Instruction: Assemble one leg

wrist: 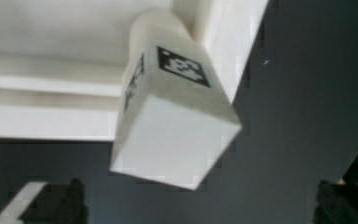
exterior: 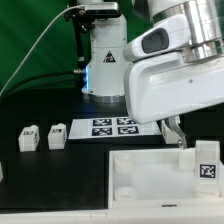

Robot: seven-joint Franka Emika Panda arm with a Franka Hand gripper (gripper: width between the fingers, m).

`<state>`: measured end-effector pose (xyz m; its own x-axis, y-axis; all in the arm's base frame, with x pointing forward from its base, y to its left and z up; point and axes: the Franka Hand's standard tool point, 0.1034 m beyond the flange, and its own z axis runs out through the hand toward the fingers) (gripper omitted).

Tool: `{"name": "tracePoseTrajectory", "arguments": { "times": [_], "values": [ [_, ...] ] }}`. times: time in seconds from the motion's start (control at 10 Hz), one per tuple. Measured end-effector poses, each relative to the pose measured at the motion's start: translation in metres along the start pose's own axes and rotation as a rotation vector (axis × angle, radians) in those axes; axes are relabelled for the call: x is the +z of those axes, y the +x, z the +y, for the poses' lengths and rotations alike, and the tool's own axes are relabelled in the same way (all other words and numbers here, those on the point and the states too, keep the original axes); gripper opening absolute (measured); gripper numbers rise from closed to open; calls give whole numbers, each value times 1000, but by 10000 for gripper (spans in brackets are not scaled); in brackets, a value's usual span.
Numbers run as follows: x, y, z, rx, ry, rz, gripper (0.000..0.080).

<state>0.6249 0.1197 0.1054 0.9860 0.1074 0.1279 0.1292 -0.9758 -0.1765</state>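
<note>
The leg point(exterior: 207, 163) stands upright at the corner of the white panel point(exterior: 140, 175) toward the exterior view's right, with its tag facing out. The jaws hang just above that corner of the panel, spread wide and holding nothing. In the wrist view the dark fingers point(wrist: 51, 203) sit either side of the leg without touching it. Behind the panel lies the marker board point(exterior: 110, 127). Off the panel, toward the exterior view's left, two spare pegs point(exterior: 56, 134) lie on the dark surface point(exterior: 60, 190).
</note>
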Motion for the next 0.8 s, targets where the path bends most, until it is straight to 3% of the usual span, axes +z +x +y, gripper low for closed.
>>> {"name": "tracePoseTrajectory", "arguments": {
  "times": [0.3,0.5,0.7,0.8],
  "values": [
    [16,-18,4,14,44,-274,649],
    [25,-18,9,16,43,-259,649],
    [27,-21,3,21,43,-264,649],
    [28,-21,4,21,43,-264,546]
  ]
}}
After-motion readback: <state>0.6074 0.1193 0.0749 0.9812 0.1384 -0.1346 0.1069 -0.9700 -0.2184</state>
